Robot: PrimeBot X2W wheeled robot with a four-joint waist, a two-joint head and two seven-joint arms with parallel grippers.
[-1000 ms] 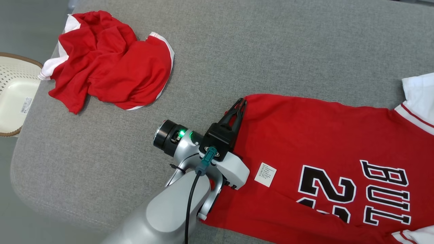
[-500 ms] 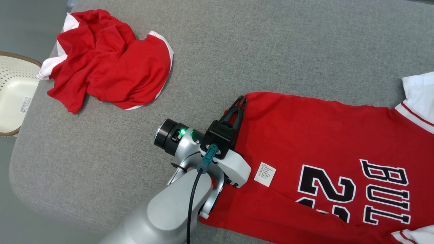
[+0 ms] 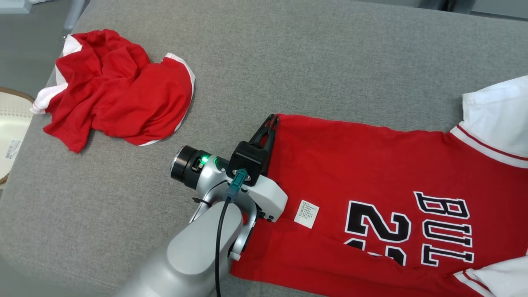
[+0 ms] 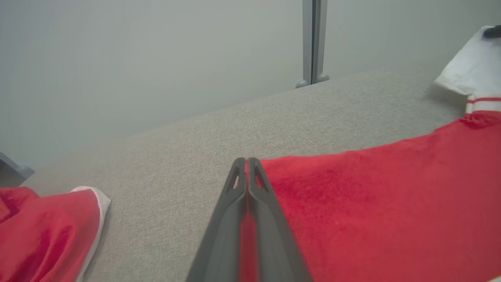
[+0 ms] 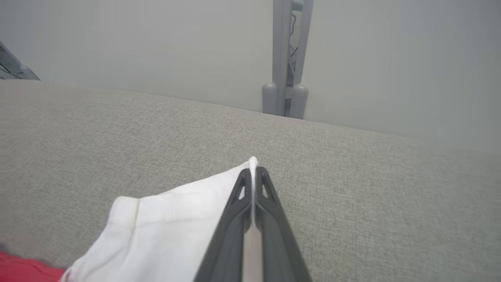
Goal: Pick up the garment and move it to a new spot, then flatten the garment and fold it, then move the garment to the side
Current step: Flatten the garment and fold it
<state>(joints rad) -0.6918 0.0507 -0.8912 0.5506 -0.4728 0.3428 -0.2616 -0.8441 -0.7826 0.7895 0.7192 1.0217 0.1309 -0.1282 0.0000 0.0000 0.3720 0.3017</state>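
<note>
While flat, jersey (image 3: 371, 165) between fingers (image 4: 225, 235).

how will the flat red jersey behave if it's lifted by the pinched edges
Probably floppy: the red jersey lies thin and flat, so it should sag between the left end effector at its hem and the right end effector on its white sleeve. Likely light, being thin cloth. May wrinkle easily, like the crumpled red garment nearby.

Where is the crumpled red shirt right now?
In the head view the crumpled red shirt lies at the upper left, near the left end of the grey cushion, beside the white basket and apart from the flat jersey.
</note>
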